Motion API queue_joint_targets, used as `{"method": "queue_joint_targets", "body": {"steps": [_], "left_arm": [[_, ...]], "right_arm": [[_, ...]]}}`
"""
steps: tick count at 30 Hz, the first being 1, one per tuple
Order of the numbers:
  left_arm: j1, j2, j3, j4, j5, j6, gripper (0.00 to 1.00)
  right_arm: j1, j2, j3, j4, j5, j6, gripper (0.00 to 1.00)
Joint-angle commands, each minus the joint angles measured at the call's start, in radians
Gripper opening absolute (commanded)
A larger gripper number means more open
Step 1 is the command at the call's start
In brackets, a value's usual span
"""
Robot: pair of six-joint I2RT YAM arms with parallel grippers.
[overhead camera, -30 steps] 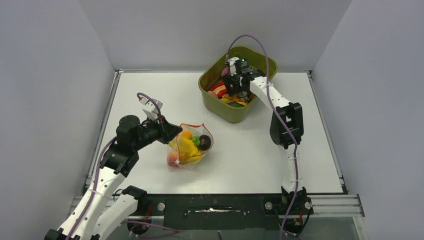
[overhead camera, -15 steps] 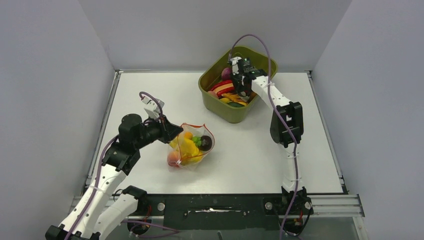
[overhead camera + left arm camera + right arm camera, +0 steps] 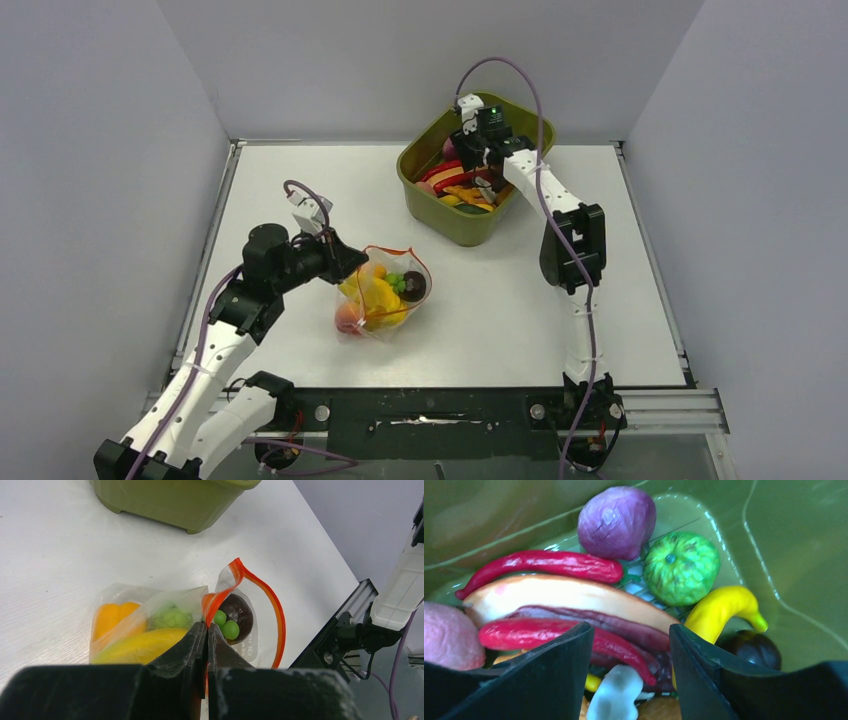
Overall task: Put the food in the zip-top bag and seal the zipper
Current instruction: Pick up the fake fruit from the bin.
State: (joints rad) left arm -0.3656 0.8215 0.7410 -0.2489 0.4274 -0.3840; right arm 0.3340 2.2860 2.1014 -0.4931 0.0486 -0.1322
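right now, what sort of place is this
Probably a robotics lab test cell, not a kitchen: plain grey walls box in a white table, two arms are bolted to its near edge, and the food is plastic toys in a tub.

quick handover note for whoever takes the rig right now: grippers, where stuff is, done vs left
Grippers: left gripper shut on the zip-top bag at its mouth edge; right gripper open and empty, above food in the green tub.
Done: several pieces sit inside the bag.
Left: move the tub's remaining pieces over, then seal the zipper, which is open.
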Motion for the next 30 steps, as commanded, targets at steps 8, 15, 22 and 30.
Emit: {"method": "queue_joint_targets", "body": {"steps": [8,15,22,30], "left_arm": [[0.004,0.015,0.031,0.059,0.018,0.013,0.0],[0.005,-0.004,0.022,0.047,0.013,0.012,0.0],[0.005,0.0,0.01,0.052,0.018,0.006,0.0],[0.005,0.014,0.016,0.059,0.019,0.004,0.0]], "right_arm": [[-0.016,0.071,0.104,0.252,0.098,-0.133,0.73],[-0.052,0.153,0.162,0.244,0.11,-0.157,0.79],[-0.064,0.22,0.184,0.229,0.03,-0.109,0.83],[-0.08,0.293,0.231,0.239,-0.016,-0.098,0.79]]}}
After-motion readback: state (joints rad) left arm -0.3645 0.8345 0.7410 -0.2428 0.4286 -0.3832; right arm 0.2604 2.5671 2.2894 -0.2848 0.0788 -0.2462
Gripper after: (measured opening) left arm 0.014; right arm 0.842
